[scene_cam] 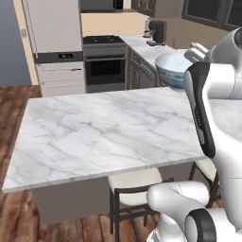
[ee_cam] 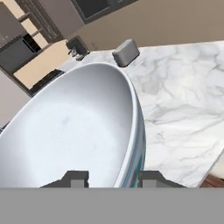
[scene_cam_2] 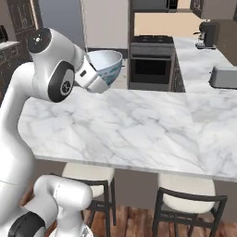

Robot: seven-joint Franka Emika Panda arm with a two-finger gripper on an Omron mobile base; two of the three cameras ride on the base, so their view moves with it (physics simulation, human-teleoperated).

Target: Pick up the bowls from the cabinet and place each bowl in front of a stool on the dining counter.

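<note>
A white bowl (scene_cam_2: 107, 64) with a blue-teal pattern hangs tilted in the air over the far side of the dining counter (scene_cam_2: 139, 132). My gripper (ee_cam: 114, 178) is shut on its rim, one finger inside and one outside. In the left base view the bowl (scene_cam: 171, 70) shows just past my forearm, above the counter (scene_cam: 94, 132). The hand view looks into the bowl's (ee_cam: 74, 131) plain pale inside. Two stools (scene_cam_2: 88, 175) (scene_cam_2: 187, 190) with cream seats stand tucked under the counter's near edge; they show again as stool (scene_cam: 134, 186) and stool (scene_cam: 208, 168). The cabinet is in view.
Behind the counter stands a black oven (scene_cam_2: 152, 62) with a cooktop, beside tall pale panels (scene_cam: 54, 42). On the marble worktop to the right sit a grey toaster (scene_cam_2: 223, 76) and a dark coffee machine (scene_cam_2: 207, 33). The floor is wood.
</note>
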